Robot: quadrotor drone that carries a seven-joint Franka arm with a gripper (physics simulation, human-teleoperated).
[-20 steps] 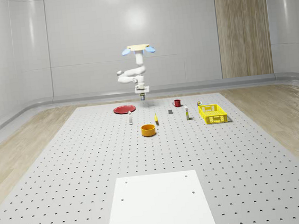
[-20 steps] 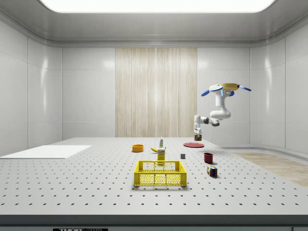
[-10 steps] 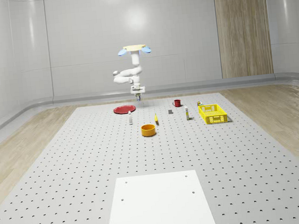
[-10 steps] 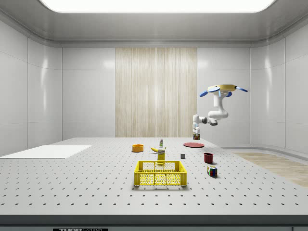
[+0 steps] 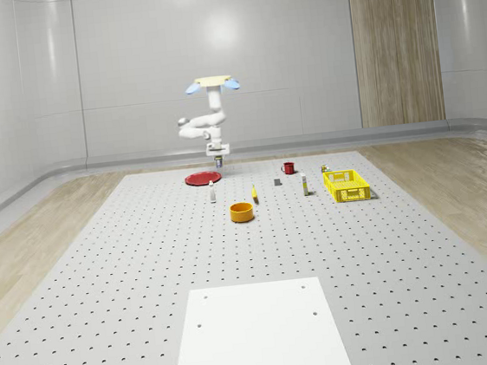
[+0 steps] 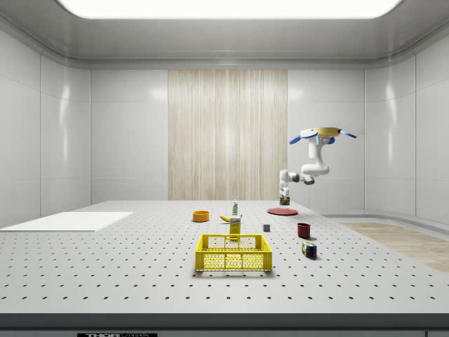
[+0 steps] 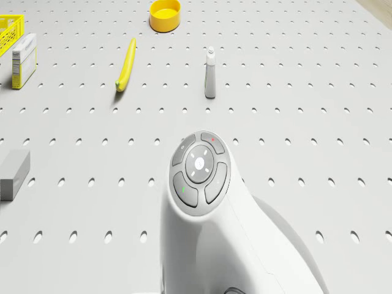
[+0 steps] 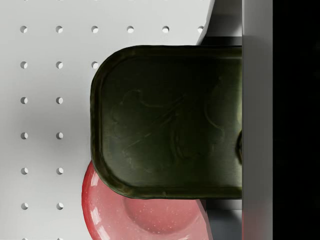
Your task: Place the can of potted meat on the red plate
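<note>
Drone hovering with the can held over the plate's edge.

In the whole-scene view the drone (image 5: 211, 84) hovers at upper centre, above the far end of the table (image 5: 105, 275), arm bent down. The gripper (image 5: 219, 161) hangs just above the red plate (image 5: 200, 178); its fingers are closed on the can (image 8: 170, 120). In the side view the gripper (image 6: 285, 199) hangs right of centre above the plate (image 6: 282, 210). In the wrist view, the can covers part of the plate (image 8: 145, 215).

Can of potted meat (image 8: 170, 120): I see dark, dull metal with an embossed end face.
Red plate (image 8: 145, 215): glossy, smooth glaze.
Table (image 5: 148, 271): matt grey, perforated.
Arm (image 7: 208, 226): smooth white plastic, satin sheen.
</note>
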